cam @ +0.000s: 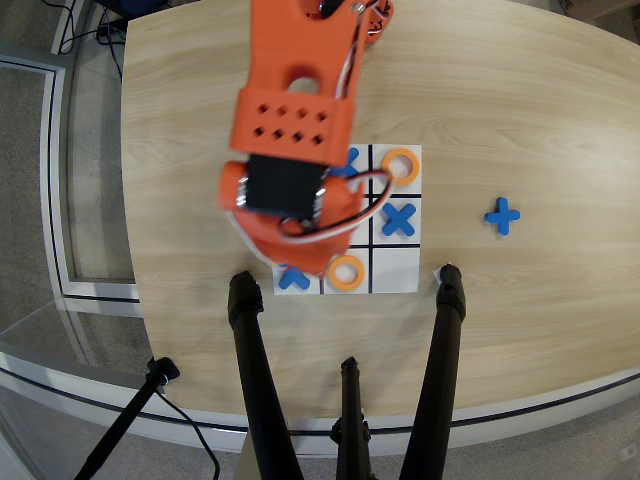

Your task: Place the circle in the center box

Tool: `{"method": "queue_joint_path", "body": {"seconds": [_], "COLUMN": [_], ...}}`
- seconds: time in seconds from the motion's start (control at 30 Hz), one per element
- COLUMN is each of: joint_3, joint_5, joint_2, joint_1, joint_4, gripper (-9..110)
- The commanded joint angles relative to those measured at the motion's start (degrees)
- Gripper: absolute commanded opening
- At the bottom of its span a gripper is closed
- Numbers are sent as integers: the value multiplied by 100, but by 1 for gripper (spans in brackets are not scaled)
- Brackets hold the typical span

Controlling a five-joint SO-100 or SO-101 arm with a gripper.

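Light wood counter [540, 110]; blue cross [502, 215] lying alone to the right; black tripod legs [258, 380] at the near edge; cables [85, 25] far left.

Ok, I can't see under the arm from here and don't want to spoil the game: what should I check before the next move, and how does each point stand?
1. Middle cell of the white 3x3 grid board free: cannot tell, the orange arm covers it in the overhead view.
2. Ring held in the gripper: cannot tell, the gripper is hidden under the arm.
3. Flat orange ring in the top right cell: ok, inside its lines.
4. Flat orange ring in the bottom middle cell: ok, inside its cell.
5. Blue cross in the right middle cell: ok, in place.
6. Spare blue cross on the wooden table: ok, lying well off the board.
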Motion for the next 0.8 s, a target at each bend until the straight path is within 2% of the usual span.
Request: {"method": "queue_joint_path", "body": {"seconds": [0.0, 0.33, 0.77], "joint_3": [580, 1547, 1424], "joint_5": [123, 343, 431], "joint_2": [571, 141, -1099], "joint_1": [-510, -1477, -1336], "joint_4": [-308, -1266, -1942], "gripper": [0, 0, 0]}}
